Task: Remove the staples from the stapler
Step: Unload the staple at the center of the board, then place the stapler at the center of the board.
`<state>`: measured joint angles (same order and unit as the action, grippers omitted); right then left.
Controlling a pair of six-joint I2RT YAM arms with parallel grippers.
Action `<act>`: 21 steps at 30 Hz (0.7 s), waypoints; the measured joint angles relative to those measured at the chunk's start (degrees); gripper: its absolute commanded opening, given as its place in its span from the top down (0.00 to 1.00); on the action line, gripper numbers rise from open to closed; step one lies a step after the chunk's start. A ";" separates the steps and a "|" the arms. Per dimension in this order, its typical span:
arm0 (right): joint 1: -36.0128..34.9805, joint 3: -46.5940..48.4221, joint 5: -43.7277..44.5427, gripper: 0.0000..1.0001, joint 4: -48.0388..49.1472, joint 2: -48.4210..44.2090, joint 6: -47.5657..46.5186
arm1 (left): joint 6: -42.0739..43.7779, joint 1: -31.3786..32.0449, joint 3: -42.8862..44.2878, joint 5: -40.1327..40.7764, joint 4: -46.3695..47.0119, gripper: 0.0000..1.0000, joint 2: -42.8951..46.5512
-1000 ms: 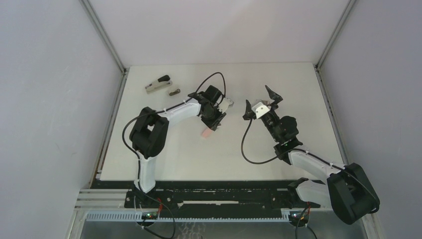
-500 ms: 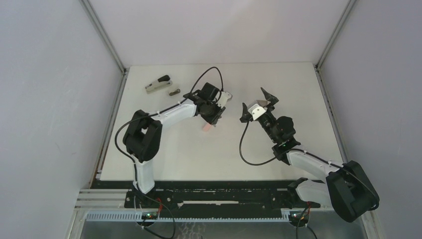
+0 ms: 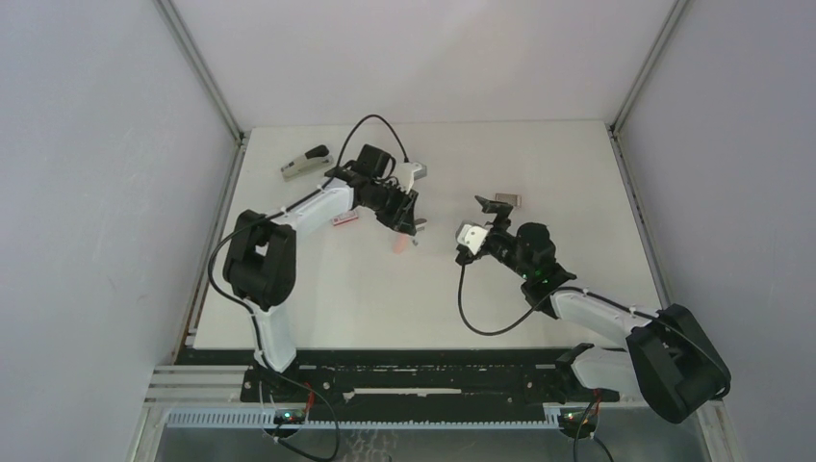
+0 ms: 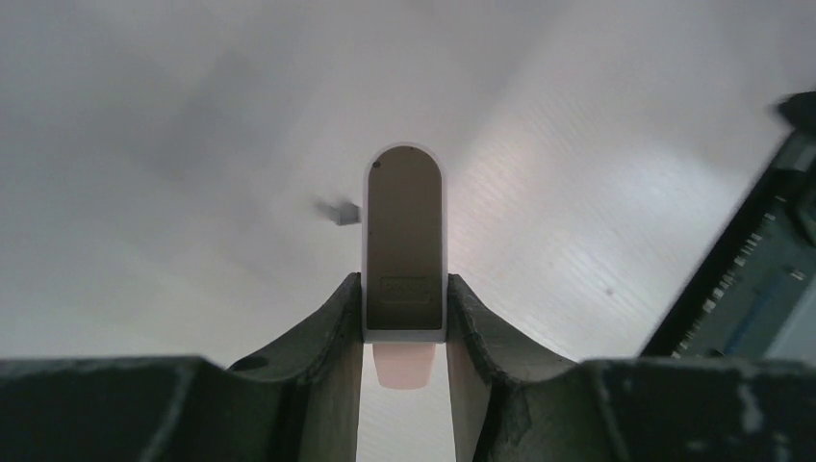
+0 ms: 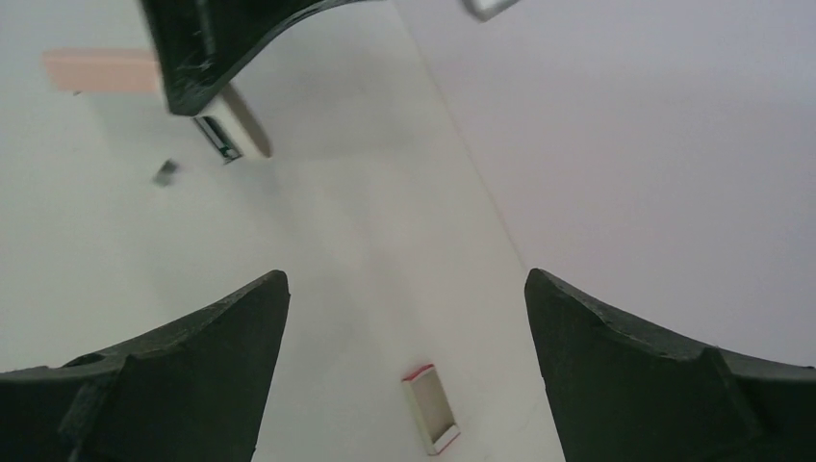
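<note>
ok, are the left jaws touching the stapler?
Touching. Left wrist view: left gripper jaws press flush on both sides of the stapler, no gap.

Left gripper [image 3: 408,223]: clamped on the stapler [image 3: 414,234], far of centre.
Right gripper [image 3: 473,229]: jaws stood wide, beside a small box [image 3: 504,200].
Far left: a second stapler [image 3: 306,162] lay.
Beside left arm: the held stapler's pink end showed.

On the table [image 3: 577,164], a small box [image 3: 503,201] lies right of the stapler [image 4: 404,231] (held mid-table).

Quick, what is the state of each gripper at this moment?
Left gripper: closed, holding the stapler.
Right gripper: open, holding nothing.
</note>
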<state>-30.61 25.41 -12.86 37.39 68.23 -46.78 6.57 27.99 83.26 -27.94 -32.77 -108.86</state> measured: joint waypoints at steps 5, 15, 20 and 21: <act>-0.90 0.07 -4.74 0.26 -5.09 1.18 -2.62 | 0.50 -0.72 0.00 -11.50 -3.15 0.90 0.02; -3.91 3.50 -9.16 0.54 -13.29 5.20 -3.98 | 4.22 -1.40 0.13 -28.85 -11.21 0.87 -0.26; -5.70 3.50 -9.07 0.60 -14.78 5.95 -5.31 | 5.70 -1.40 0.13 -32.37 -13.38 0.86 -1.42; -5.95 3.50 -9.05 0.62 -14.95 6.16 -5.51 | 6.14 -1.40 0.13 -32.72 -13.77 0.86 -1.70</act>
<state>-36.56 28.91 -21.91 22.44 74.39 -52.29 12.71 26.59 83.40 -60.66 -46.54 -110.56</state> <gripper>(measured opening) 0.417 0.367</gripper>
